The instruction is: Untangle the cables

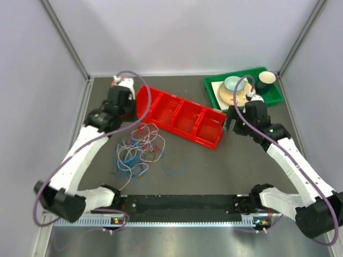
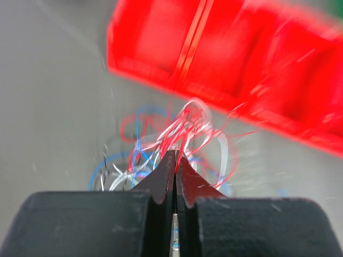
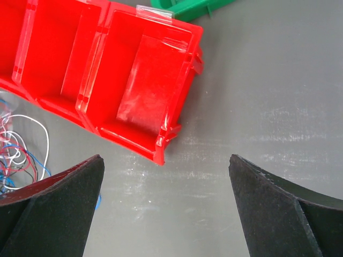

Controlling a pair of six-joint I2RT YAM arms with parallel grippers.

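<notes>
I am finding the dark worktop (image 1: 225, 171) carrying the red tray (image 1: 199, 122) slantwise at centre rear, the cables (image 1: 136, 152) heaped near its left end, and the green tray (image 1: 274, 96) at rear right.

Shiny plastic on a matt, scuffed table

The table (image 1: 214, 166) is matt dark grey with pale scuffs. The red tray (image 1: 199, 119) at twelve o'clock and the green tray (image 1: 274, 97) at two o'clock are glossy moulded plastic. The bowl (image 1: 233, 83) looks glazed and its disc (image 1: 226, 97) wooden. The cables (image 1: 136, 150) at nine o'clock are smooth plastic-sheathed wire. The right gripper (image 3: 166, 158) has matt black fingers (image 3: 53, 214).
</notes>
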